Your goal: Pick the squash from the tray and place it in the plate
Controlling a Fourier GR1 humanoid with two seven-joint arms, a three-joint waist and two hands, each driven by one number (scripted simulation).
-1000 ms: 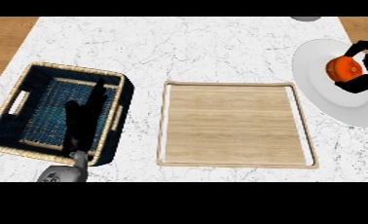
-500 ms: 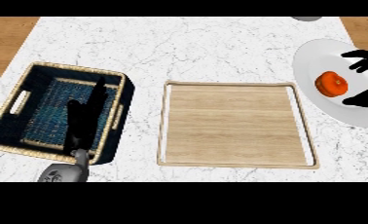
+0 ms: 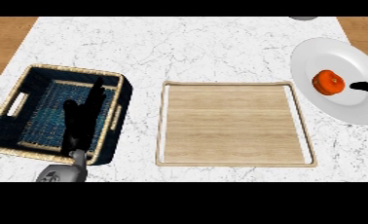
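The orange squash (image 3: 328,82) lies on the white plate (image 3: 316,57) at the right edge of the counter, with nothing touching it. Only a black fingertip of my right hand (image 3: 358,86) shows at the right edge, just right of the squash and apart from it. The wooden tray (image 3: 233,123) in the middle holds nothing. My left hand (image 3: 81,121) rests open at the lower left, fingers up, over the basket.
A dark woven basket (image 3: 22,102) with a blue lining stands at the left. A grey object (image 3: 304,18) peeks in at the top right. Bare marble counter stretches across the back.
My right hand let go of the squash on the plate and drew back to the right, nearly out of view. The left hand stayed put.
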